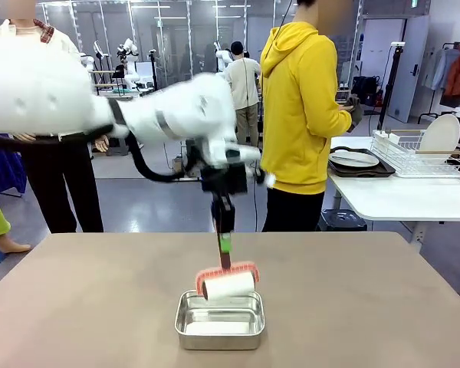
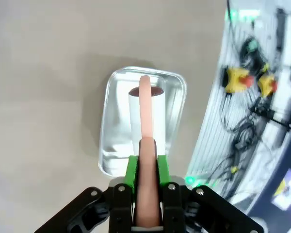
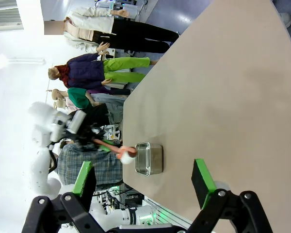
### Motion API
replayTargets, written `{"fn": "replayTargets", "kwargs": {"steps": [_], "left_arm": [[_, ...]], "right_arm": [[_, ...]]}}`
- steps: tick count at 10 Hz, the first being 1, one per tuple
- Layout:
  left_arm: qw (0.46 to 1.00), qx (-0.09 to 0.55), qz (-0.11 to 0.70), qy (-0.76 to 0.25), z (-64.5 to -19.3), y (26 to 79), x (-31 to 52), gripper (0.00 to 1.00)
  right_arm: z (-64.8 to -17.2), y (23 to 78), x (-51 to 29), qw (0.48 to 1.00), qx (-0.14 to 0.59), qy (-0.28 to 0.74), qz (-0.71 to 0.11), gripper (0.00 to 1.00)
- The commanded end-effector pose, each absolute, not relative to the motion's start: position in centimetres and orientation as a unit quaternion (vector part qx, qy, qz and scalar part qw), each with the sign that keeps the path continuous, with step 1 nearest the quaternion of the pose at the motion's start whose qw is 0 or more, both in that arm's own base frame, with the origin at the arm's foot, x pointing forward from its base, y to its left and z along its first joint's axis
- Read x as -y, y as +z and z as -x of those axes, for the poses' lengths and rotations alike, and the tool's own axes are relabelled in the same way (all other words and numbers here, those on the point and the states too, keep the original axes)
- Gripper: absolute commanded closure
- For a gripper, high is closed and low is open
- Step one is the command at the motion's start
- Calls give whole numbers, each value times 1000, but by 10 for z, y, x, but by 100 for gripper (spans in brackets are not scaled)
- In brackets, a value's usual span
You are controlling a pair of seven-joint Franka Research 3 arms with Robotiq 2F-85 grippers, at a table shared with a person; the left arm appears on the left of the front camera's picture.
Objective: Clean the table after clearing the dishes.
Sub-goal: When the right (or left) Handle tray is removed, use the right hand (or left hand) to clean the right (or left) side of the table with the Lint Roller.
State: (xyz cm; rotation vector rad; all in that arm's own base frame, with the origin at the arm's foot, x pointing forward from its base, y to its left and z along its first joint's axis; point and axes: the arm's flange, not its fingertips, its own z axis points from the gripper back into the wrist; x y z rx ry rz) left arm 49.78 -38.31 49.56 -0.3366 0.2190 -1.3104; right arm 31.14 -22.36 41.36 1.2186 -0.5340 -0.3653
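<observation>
The left arm is smeared by blur and cut off by the front view's left edge. The top of the roller handle is hidden between the fingers of the left gripper, and the roller covers part of the pan floor. The table runs past the front view's left, right and bottom edges. The plate on the far tray is too small to tell whether it carries cutlery.
</observation>
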Motion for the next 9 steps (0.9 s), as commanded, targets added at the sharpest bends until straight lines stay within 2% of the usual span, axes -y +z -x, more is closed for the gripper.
{"fn": "replayTargets", "kwargs": {"steps": [1,2,3,4,6,7,9], "left_arm": [[872,-53,188,-449,-462,533,313,100],[907,-22,210,-365,-455,533,273,100],[921,5,261,-290,-445,523,228,100],[929,43,304,-206,-438,509,189,100],[937,85,331,-73,-431,474,136,100],[940,139,306,-54,-434,453,124,100],[955,135,253,-72,-445,418,117,100]], "right_arm": [[-311,415,223,769,250,-163,-565,0],[-311,415,223,769,250,-163,-565,0],[-311,415,223,769,250,-163,-565,0],[-311,415,223,769,250,-163,-565,0],[-311,415,223,769,250,-163,-565,0],[-311,415,223,769,250,-163,-565,0],[-311,415,223,769,250,-163,-565,0]]}}
